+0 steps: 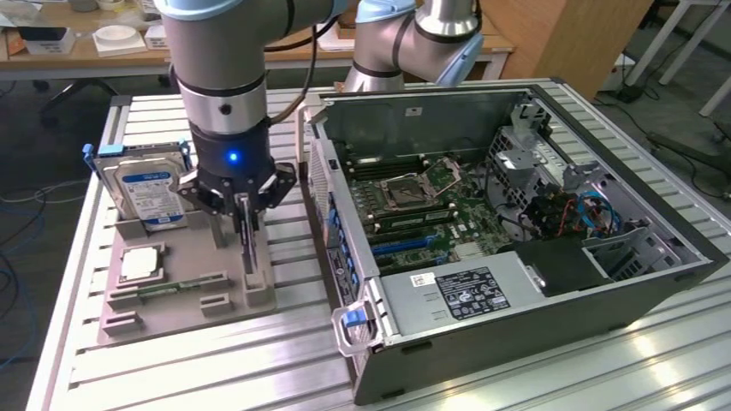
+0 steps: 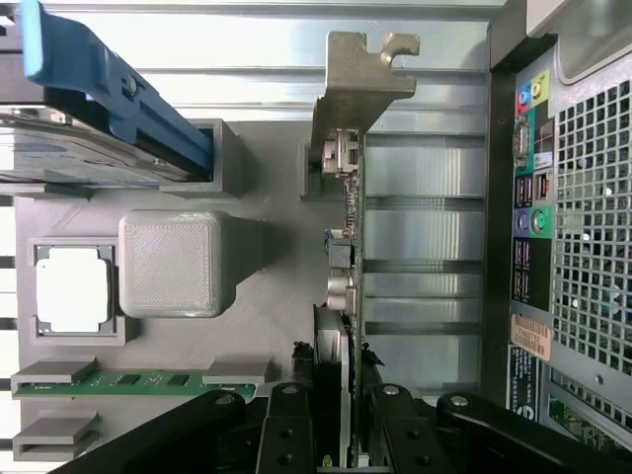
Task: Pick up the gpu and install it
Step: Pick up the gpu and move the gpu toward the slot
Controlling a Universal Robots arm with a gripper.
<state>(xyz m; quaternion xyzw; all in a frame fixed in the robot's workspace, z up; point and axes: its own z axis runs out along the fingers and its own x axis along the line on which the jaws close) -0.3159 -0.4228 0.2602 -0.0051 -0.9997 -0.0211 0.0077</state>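
Fingers (image 2: 286,434) of the gripper (image 2: 341,439) pinch the gpu (image 2: 348,197), which stands on edge in a grey holder (image 2: 257,316) on the worktop (image 1: 228,368). Hard drive (image 2: 99,109) and memory stick (image 2: 128,381) lie to one side, computer case (image 2: 573,197) close on the other. Card's long axis runs parallel to the case, bracket toward the hard-drive end.

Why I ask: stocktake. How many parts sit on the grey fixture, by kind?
hard drive: 1
CPU: 1
memory stick: 1
gpu: 1
Total: 4
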